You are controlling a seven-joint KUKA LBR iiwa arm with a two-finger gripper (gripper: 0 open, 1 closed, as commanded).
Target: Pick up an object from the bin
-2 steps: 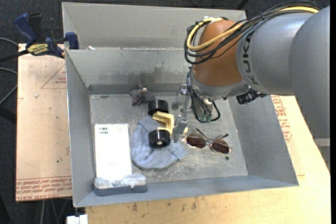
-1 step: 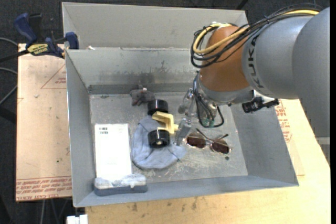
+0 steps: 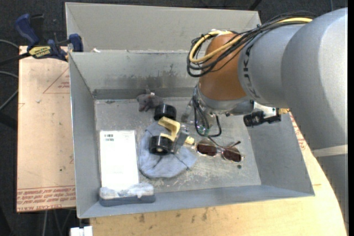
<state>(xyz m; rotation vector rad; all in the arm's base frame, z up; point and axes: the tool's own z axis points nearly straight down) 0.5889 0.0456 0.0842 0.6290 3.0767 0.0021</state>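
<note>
I report the claw (image 3: 200, 121) low at mid-bin (image 3: 83, 119), its opening and any hold impossible to tell; the sunglasses (image 3: 219, 150) lie just frontward of it, long axis across the view.

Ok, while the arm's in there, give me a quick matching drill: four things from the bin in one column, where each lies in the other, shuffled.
Things:
1. white box
2. sunglasses
3. small grey toy
4. grey cloth

Places:
A. near the back wall of the bin
B. right of the cloth
C. along the left wall
D. under the black-and-yellow piece

Pairs: 1-C, 2-B, 3-A, 4-D
</note>
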